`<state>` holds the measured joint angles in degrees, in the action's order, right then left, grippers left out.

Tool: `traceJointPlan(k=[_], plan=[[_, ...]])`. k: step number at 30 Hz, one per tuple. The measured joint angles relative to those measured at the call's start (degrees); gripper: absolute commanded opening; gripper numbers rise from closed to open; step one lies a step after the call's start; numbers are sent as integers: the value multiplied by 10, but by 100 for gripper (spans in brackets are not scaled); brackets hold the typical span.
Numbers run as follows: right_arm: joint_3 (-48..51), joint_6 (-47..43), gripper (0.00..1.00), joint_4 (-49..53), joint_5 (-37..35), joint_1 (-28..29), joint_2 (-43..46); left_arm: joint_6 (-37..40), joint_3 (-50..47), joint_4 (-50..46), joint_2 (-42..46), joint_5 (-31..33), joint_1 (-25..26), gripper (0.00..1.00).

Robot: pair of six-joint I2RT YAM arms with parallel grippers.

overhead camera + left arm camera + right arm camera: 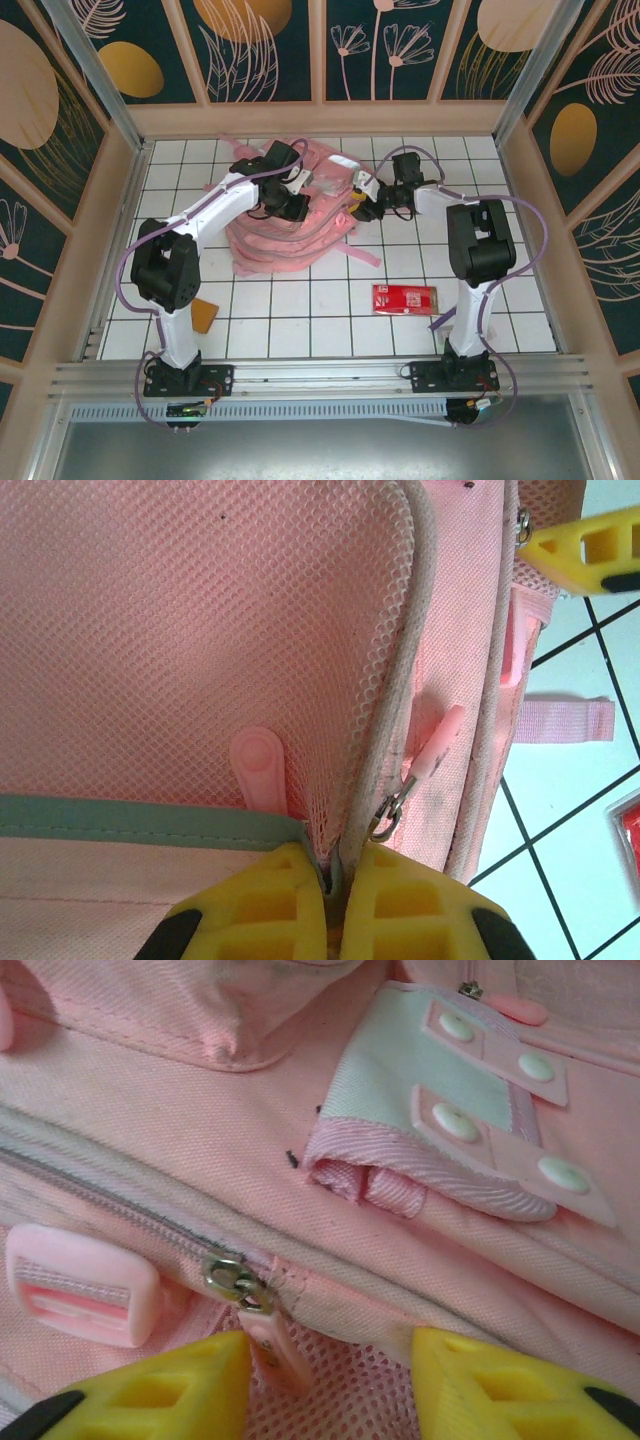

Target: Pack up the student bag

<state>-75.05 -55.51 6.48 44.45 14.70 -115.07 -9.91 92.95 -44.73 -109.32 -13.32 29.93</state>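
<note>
The student bag (300, 225), a large pink backpack, lies at the back middle of the tiled table. My left gripper (292, 203) rests on its left half. In the left wrist view my left gripper (338, 865) is shut on the bag's edge, pinching the grey-green trim (150, 822) and mesh seam. My right gripper (364, 203) is at the bag's right side. Seen from the right wrist, the right gripper (330, 1345) stands open against the pink fabric. A pink zipper pull (272, 1348) lies between its fingers, close to the left one, below the metal slider (232, 1280).
A red packet (405, 298) lies on the tiles in front of the right arm. A small orange-brown item (203, 316) sits beside the left arm's base. Loose pink straps (362, 255) trail off the bag. Wooden walls close in the table on three sides.
</note>
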Motion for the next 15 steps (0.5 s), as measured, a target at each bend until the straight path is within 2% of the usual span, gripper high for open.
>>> traceJointPlan(k=[3,10,15], plan=[[0,1,34,4,-1,0,0,-11,0,0,3,-2,0,0],[14,8,34,11,-7,8,3,-47,-1,12,8,-14,0,0],[16,13,3,20,-8,15,4,-59,-4,20,8,-27,0,0]])
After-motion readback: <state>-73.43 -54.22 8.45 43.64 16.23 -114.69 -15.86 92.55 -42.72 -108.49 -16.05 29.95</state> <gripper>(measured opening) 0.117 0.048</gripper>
